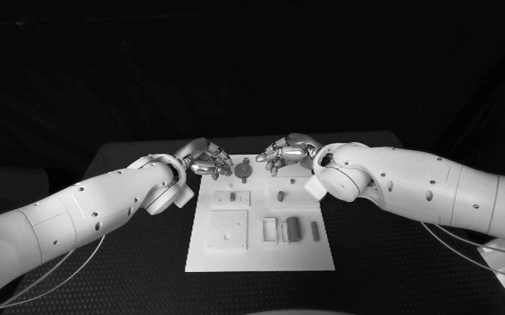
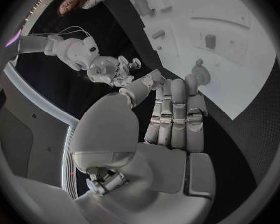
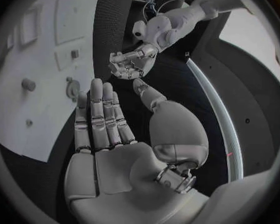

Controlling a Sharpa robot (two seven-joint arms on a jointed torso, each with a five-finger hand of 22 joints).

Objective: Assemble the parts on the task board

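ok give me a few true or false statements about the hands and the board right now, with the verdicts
1. Both hands sit at the far end of the task board. True: the left hand and right hand are there, apart from each other.
2. The right hand holds a part. False: the right wrist view shows its fingers stretched out and the palm bare.
3. The left hand's fingers are curled in towards the thumb. True.
4. The board is bare of parts. False: small parts lie or stand on it.
5. The two hands grip each other. False: a gap shows between them.
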